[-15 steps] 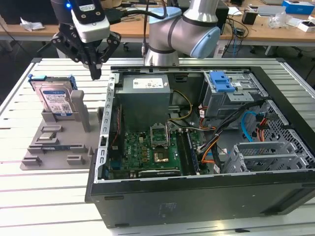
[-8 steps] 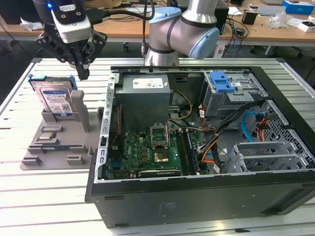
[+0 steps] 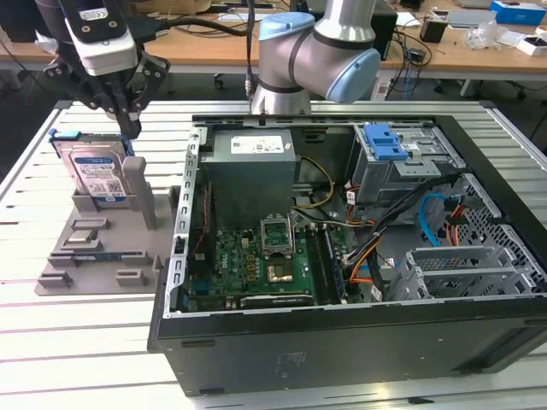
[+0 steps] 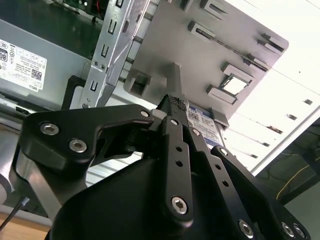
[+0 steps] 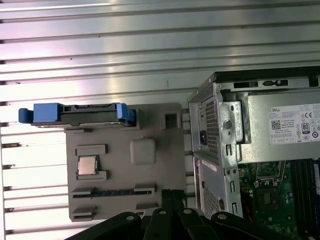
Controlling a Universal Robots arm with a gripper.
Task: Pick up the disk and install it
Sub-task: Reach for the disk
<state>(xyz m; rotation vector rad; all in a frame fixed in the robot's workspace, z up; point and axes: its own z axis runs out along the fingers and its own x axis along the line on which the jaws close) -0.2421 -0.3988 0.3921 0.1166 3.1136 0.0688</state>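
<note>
Silver disk [image 3: 98,175] on edge in a grey plastic holder [image 3: 102,248], exterior view's upper left.
Black fingers [image 3: 126,115] together, empty, just above its blue rails [image 5: 47,112]; contact hard to judge.

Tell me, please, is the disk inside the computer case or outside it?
Outside: the disk stands upright in the grey holder, beside the open computer case, with the gripper near its top edge.
</note>
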